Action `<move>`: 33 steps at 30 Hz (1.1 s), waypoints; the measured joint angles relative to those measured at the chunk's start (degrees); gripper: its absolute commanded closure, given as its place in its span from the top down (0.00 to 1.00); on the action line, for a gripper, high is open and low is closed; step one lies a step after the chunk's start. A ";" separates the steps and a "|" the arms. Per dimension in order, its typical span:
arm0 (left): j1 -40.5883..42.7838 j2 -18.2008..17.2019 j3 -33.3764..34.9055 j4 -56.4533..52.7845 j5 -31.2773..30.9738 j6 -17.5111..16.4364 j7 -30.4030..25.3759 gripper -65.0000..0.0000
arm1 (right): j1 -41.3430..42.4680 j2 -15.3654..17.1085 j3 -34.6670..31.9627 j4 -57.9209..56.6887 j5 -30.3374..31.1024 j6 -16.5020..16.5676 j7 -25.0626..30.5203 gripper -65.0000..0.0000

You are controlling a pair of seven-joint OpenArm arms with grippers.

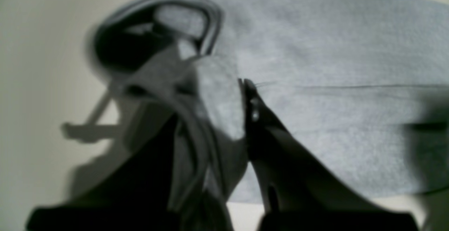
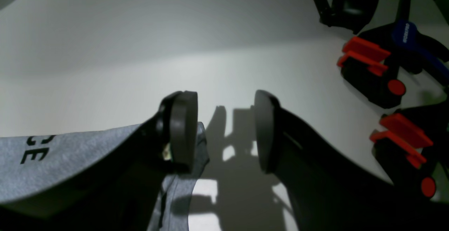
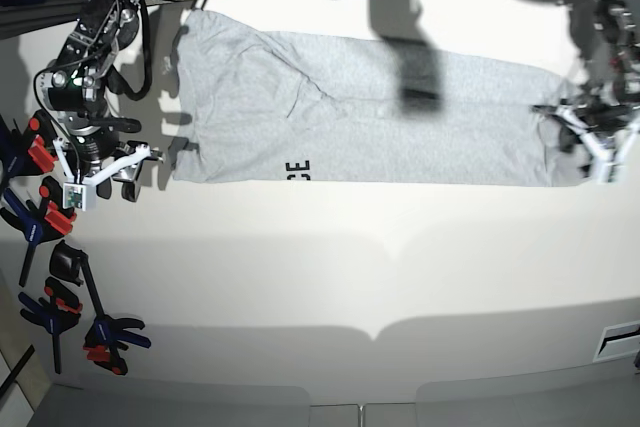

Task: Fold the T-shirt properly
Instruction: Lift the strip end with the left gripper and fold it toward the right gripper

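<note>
Between my left claw (image 1: 242, 118) tips, pinched shut, is a bunched fold of the T-shirt (image 3: 380, 117). My right claw (image 2: 224, 131) gapes empty above the tabletop (image 2: 224, 59), the shirt's edge just beside one pad.

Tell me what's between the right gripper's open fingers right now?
Only bare white table and the fingers' shadow. In the right wrist view the right gripper stands open beside the T-shirt edge, not around it.

My left gripper (image 1: 242, 83), black fingers, is pinched tight on a bunched fold of the light heather-grey cotton T-shirt (image 1: 333, 48); that arm sits at the base view's upper right edge. My right gripper (image 2: 224, 132), round grey pads, hangs with jaws apart, gripping nothing, left pad just beside the cloth edge.
</note>
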 measured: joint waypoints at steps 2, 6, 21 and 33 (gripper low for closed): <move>0.22 1.64 5.20 2.36 2.97 3.67 -0.22 0.00 | 0.00 0.00 0.00 0.02 0.02 0.00 0.02 0.38; 0.39 4.17 15.78 4.74 7.08 7.23 0.11 0.00 | 0.00 -0.02 0.00 0.02 0.02 0.00 0.02 0.38; 2.25 4.17 35.04 12.39 9.01 14.60 -0.24 0.00 | 0.00 0.04 0.00 0.02 0.04 0.00 0.07 0.38; 4.52 4.07 39.15 12.39 8.98 16.76 -7.82 0.00 | 0.00 -0.04 0.00 0.04 0.02 0.00 -0.17 0.39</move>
